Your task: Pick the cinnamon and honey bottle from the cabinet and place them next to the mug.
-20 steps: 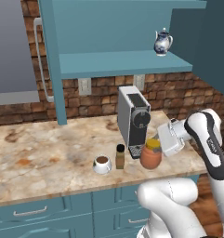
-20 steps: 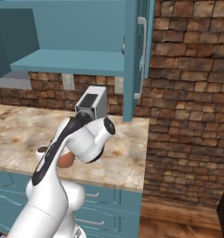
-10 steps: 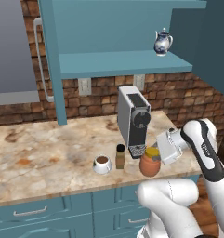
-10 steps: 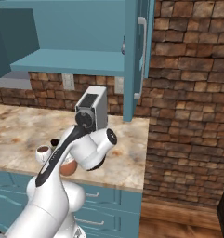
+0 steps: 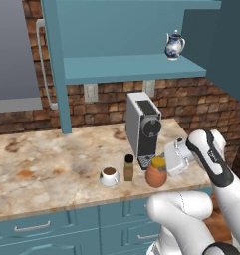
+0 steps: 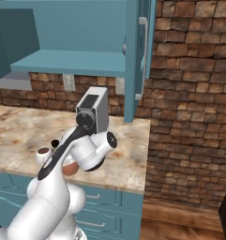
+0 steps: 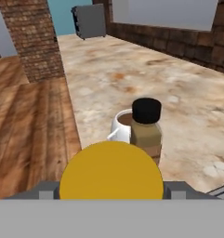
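Marble desk (image 5: 52, 164) under teal cabinet (image 5: 126, 67) | honey bottle (image 5: 156, 172) is held in claw over desk, its yellow lid between the finger tips | claw's grip: closed on honey bottle | cinnamon (image 5: 128, 167) just beyond the honey bottle from the claw | mug (image 5: 109, 176) beside cinnamon, farther off

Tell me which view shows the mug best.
The left base view: the mug stands whole and unblocked on the counter, left of the cinnamon. In the hand view the cinnamon and the honey bottle hide part of it. The right base view shows its top beside the arm.
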Available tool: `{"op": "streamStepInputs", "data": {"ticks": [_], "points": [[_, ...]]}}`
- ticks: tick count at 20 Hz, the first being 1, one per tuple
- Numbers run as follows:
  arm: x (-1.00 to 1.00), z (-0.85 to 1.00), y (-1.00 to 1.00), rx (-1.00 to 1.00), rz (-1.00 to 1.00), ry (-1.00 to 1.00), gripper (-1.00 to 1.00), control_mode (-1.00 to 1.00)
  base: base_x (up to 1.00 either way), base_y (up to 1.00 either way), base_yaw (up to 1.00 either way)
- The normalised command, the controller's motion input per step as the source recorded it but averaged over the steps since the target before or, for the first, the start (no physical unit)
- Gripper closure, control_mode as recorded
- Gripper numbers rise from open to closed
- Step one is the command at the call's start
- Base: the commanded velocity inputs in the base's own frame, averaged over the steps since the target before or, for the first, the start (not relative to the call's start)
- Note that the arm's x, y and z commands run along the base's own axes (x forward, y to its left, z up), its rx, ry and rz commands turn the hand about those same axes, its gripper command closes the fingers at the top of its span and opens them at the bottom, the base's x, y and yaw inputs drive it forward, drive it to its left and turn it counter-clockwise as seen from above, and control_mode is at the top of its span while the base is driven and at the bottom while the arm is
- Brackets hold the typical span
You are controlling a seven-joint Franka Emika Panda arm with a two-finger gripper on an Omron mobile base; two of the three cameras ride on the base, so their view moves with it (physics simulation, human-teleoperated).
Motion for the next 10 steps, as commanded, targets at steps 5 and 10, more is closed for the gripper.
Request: {"op": "streamStepInputs", "data": {"ticks": [5, 10], "points": [[0.22, -0.05, 0.0, 0.0, 0.0, 0.0, 1.0, -1.0, 0.0, 0.0, 0.0], [0.17, -0.02, 0.0, 0.0, 0.0, 0.0, 1.0, -1.0, 0.0, 0.0, 0.0]]}}
